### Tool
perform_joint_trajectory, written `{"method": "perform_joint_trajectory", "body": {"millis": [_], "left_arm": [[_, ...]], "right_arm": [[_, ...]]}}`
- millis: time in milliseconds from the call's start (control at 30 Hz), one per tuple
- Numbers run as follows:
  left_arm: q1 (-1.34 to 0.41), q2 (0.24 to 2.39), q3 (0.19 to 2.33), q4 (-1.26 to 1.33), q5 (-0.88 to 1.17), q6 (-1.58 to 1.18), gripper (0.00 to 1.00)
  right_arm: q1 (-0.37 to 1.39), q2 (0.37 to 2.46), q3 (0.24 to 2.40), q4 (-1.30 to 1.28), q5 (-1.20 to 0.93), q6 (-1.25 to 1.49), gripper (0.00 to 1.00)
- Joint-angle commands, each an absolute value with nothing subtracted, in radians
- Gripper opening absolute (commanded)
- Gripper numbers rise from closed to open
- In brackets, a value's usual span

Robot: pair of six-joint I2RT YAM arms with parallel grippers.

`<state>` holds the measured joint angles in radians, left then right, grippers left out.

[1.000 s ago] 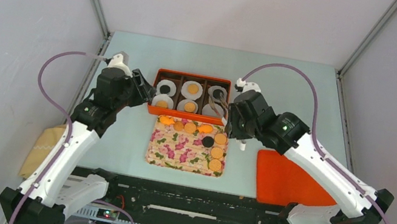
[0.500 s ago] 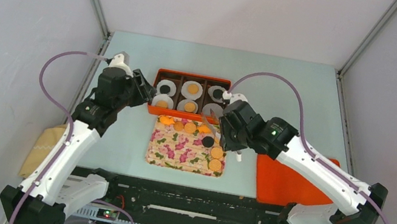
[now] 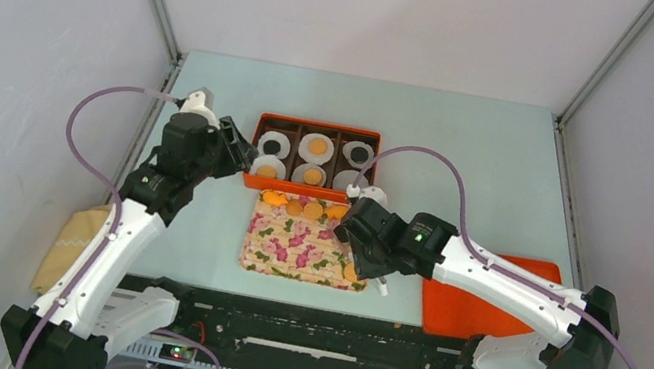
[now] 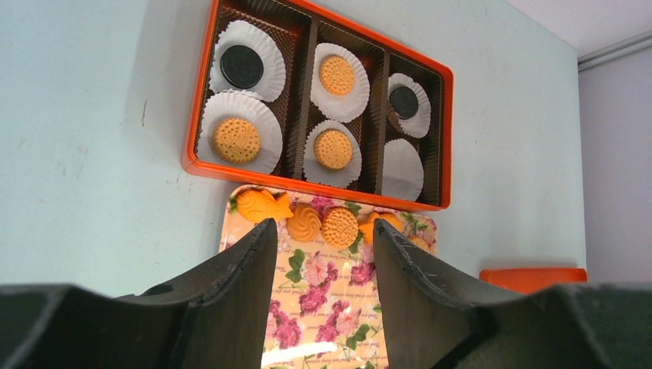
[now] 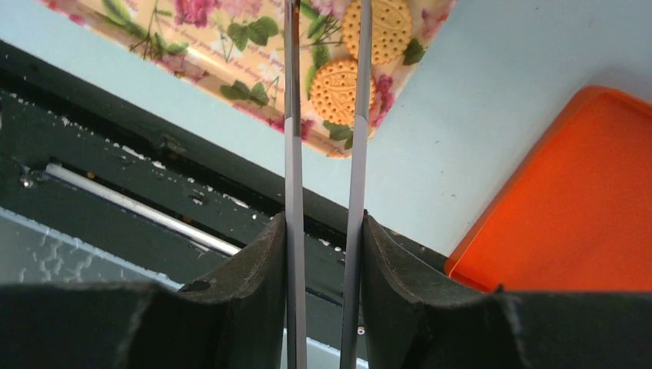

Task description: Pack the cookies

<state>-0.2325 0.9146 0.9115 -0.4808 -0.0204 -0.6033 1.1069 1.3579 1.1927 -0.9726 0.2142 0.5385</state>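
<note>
Cookies (image 4: 339,227) in two places: loose on floral tray (image 3: 292,244), along its far edge and at its near right corner, and others, golden and black, seated in five of six white paper cups (image 4: 402,165) inside orange box (image 3: 318,125) just beyond the tray's far edge. Right gripper (image 5: 323,223) above the tray's near right corner, clamped on thin metal tweezers (image 5: 291,154), blades parted either side of golden cookie (image 5: 342,86) lying there, contact impossible to tell. Left gripper (image 3: 239,155) hovering off the tray's far left corner, jaws standing apart with nothing between them.
</note>
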Motion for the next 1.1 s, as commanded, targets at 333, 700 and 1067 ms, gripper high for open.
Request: {"method": "perform_joint_trajectory", "body": {"millis": [333,700,1067], "left_arm": [[-0.226,0.88,0.882,-0.456,0.021,-0.611,0.54],[-0.227,0.878,0.883,-0.46,0.032,-0.612,0.55],[-0.226,0.872,0.882,-0.461,0.042,-0.615,0.55]], "right_arm": [[1.1,1.34,1.183,-0.978,0.305,0.579,0.36],[1.095,1.331,1.147,-0.992,0.288,0.618,0.42],[1.085,1.316,1.147,-1.006,0.272,0.629,0.45]]}}
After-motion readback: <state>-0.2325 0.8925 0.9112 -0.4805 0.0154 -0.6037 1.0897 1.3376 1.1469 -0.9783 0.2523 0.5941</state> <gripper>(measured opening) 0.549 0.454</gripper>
